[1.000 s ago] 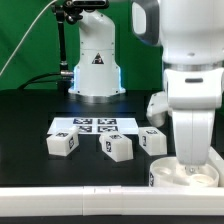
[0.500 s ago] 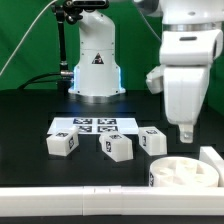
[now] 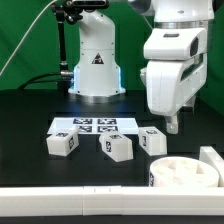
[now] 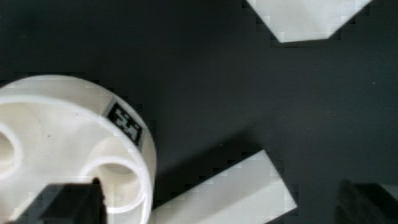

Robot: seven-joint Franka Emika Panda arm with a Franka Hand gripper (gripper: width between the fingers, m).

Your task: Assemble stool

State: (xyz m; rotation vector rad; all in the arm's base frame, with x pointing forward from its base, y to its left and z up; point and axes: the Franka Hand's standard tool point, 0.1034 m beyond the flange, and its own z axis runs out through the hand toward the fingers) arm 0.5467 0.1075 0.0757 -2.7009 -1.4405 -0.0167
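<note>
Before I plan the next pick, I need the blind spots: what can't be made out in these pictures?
- Seat: in the wrist view, cut off by the picture's edge.
- Legs: in the exterior view, their tags are too small to read.
- Gripper: in the wrist view, the fingertips are only dark blurs at the edge.
- White piece: in the wrist view, cut off by the edge, so it is unclear which part it is.
</note>
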